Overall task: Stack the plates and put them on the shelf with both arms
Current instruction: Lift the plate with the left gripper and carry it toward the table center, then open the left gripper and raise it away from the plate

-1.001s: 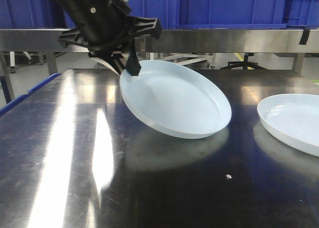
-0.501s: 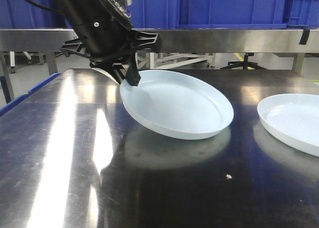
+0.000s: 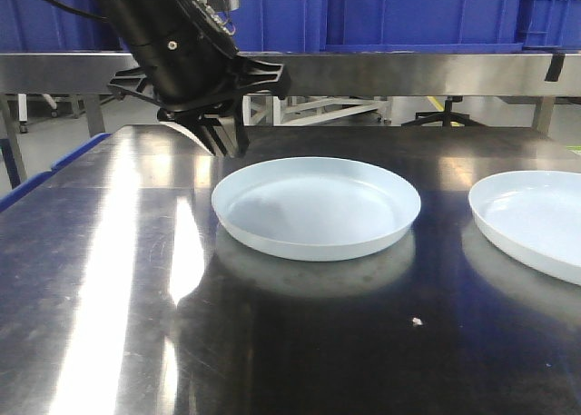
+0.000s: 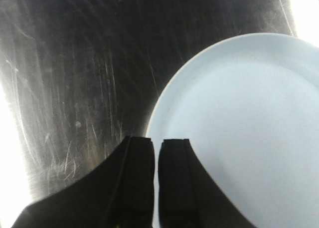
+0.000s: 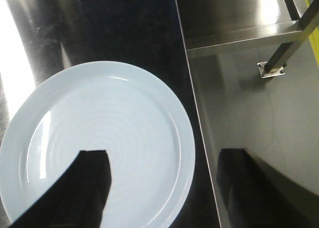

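Scratchy dark steel table [image 3: 109,279] carries two round, glossy, pale white-blue dishes with low turned-up rims. The middle plate [image 3: 318,206] lies flat; the second plate [image 3: 536,220] sits well apart at the right. The black left gripper [image 4: 158,183] has fingers almost together at the middle plate's rim (pinching or not, I cannot tell). The black right gripper [image 5: 164,188] hangs wide open over the second plate.

Two alike pale white-blue round plates, glossy, shallow, with low upturned rims. Both lie flat on the dark steel table [image 3: 109,279], well apart. Middle plate [image 3: 316,206] near table centre; other plate [image 3: 536,220] near table's right edge. Left gripper [image 4: 157,155] has fingers nearly together at middle plate's rear-left rim. Right gripper [image 5: 162,160] is spread wide over other plate.
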Action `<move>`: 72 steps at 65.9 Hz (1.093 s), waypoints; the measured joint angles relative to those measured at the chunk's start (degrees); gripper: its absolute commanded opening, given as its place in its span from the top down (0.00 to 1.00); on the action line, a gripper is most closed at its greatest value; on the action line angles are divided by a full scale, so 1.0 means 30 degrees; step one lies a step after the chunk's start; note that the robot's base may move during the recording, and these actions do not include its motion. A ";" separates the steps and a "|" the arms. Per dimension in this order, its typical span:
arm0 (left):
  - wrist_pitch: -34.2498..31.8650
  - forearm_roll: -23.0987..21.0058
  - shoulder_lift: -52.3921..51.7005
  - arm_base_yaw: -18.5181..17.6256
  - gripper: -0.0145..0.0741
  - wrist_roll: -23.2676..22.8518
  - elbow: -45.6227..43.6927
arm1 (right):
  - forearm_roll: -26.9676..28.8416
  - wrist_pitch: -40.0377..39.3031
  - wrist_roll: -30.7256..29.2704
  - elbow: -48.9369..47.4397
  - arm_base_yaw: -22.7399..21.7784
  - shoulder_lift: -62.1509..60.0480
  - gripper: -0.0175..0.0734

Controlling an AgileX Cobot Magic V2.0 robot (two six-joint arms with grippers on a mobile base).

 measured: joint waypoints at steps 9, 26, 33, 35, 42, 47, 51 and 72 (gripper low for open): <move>-0.0023 0.0000 0.0000 0.0000 0.61 0.0000 0.0000 | 0.0000 0.0000 0.0000 0.0000 0.0000 0.0000 0.19; -0.0046 0.0443 0.0000 0.0000 0.42 0.0000 -0.0036 | 0.0000 0.0000 0.0000 0.0000 0.0000 0.0000 0.19; 0.0545 0.0713 -0.0111 0.0000 0.53 0.0000 -0.0610 | 0.0000 0.0000 0.0000 0.0000 0.0000 0.0000 0.19; 0.0705 0.0816 -0.0247 0.0000 0.59 0.0000 -0.0811 | 0.0000 0.0000 0.0000 0.0000 0.0000 0.0000 0.19; 0.0960 0.1508 -0.1284 0.0000 0.72 -0.0071 -0.1493 | 0.0000 0.0000 0.0000 0.0000 0.0000 0.0000 0.19; 0.0739 0.1777 -0.2419 0.0181 0.73 -0.0450 -0.1745 | 0.0000 0.0000 0.0000 0.0000 0.0000 0.0000 0.19; 0.0446 0.1805 -0.3394 0.0642 0.74 -0.0822 -0.1775 | 0.0000 0.0000 0.0000 0.0000 0.0000 0.0000 0.19; 0.0321 0.2554 -0.7321 0.4267 0.74 -0.1430 -0.0698 | 0.0000 0.0000 0.0000 0.0000 0.0000 0.0000 0.19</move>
